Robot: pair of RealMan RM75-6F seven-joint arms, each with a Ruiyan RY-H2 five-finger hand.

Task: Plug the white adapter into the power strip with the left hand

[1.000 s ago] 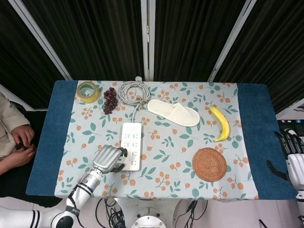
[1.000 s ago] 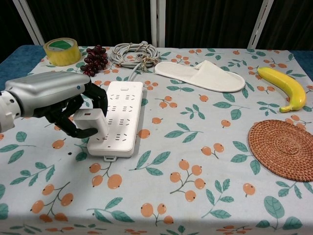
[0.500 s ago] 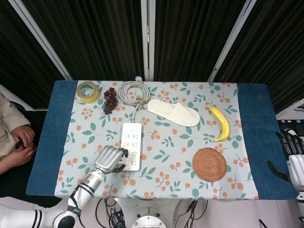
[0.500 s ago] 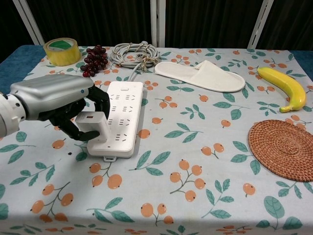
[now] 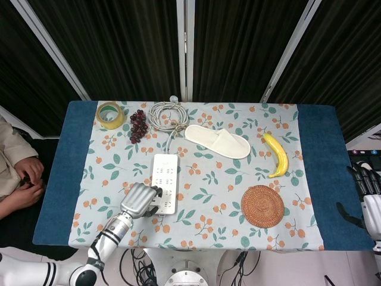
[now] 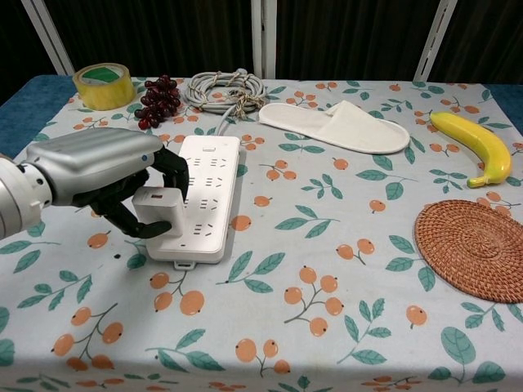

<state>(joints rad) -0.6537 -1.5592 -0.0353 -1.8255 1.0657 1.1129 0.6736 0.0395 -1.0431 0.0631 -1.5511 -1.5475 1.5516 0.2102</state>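
The left hand is curled around the white adapter, its dark fingers wrapped over the top and far side while the thumb side hooks under the near edge. The adapter stands upright at the near left corner of the power strip, its base against the strip's face; from the chest view it looks seated on the sockets there, though the fingers hide the joint, so whether the pins are fully in cannot be told. In the head view the same hand covers the adapter almost wholly at the near end of the strip.

The power strip lies lengthwise on the flowered cloth of the bench, its cord running back to a coiled cable near the far edge. Just left of the coil is a bunch of dark grapes, and further left a roll of yellow tape. A white slipper lies right of the coil, a banana near the right side, and a round woven coaster nearer the front on that side.

The right hand hovers at the right edge of the bench, touching nothing, its fingers apart and pointing upward in the picture. A person's hands show at the left edge of the head view.
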